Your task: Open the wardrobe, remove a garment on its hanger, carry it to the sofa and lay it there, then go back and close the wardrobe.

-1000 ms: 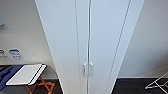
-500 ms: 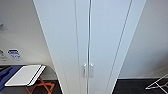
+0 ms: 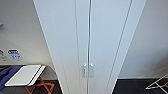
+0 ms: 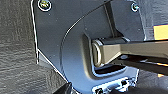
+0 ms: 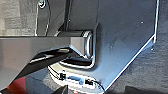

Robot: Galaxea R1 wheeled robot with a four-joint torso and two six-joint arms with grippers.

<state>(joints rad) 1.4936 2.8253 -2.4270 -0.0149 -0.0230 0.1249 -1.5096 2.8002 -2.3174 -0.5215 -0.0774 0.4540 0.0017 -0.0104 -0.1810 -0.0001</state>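
The wardrobe [image 3: 100, 37] stands right in front of me in the head view, tall, white and narrow. Its two full-height doors are shut, meeting at a thin vertical seam. Two small white handles [image 3: 88, 70] sit side by side low on that seam. The shut doors hide whatever is inside, including the garment and the hanger. A strip of bright blue [image 3: 5, 75] at the lower left edge may be the sofa, but too little shows to tell. Dark floor [image 4: 17, 50] lies under the left arm and dark floor [image 5: 152, 72] under the right arm.
A white folding board on orange crossed legs [image 3: 25, 75] stands low to the left of the wardrobe. A white wire rack [image 3: 158, 85] stands on the dark floor at the lower right. Pale walls flank the wardrobe on both sides.
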